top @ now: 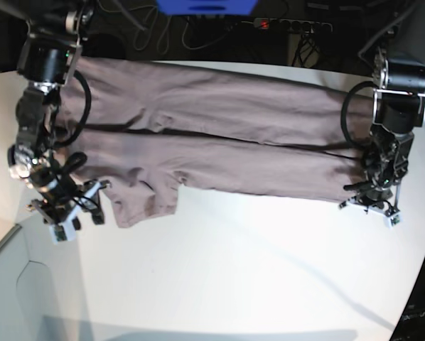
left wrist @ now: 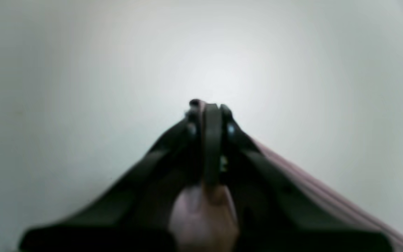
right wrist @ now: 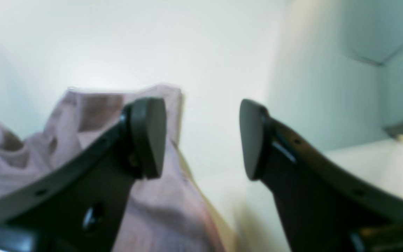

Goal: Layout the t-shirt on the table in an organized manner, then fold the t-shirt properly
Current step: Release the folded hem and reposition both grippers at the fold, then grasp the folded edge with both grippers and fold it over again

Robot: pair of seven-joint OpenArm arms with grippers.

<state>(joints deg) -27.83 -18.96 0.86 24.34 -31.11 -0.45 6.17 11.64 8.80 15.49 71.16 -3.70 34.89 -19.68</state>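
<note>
The mauve-grey t-shirt point(top: 219, 135) lies stretched across the far half of the white table point(top: 234, 270), folded into a long band, with one sleeve point(top: 145, 195) sticking out toward the front. My left gripper point(top: 349, 195) sits at the band's right front corner. In the left wrist view that gripper point(left wrist: 208, 106) is shut, a bit of fabric shows at its tips, and the t-shirt point(left wrist: 327, 196) runs off to the lower right. My right gripper point(top: 95, 201) is by the sleeve. It is open point(right wrist: 203, 138), with the t-shirt point(right wrist: 159, 210) under its left finger and nothing between the pads.
Cables and a power strip point(top: 291, 25) run behind the table's far edge, beside a blue object point(top: 205, 6). The table's curved edge point(top: 418, 270) falls away at the right. A grey floor area point(top: 13, 284) shows at the lower left.
</note>
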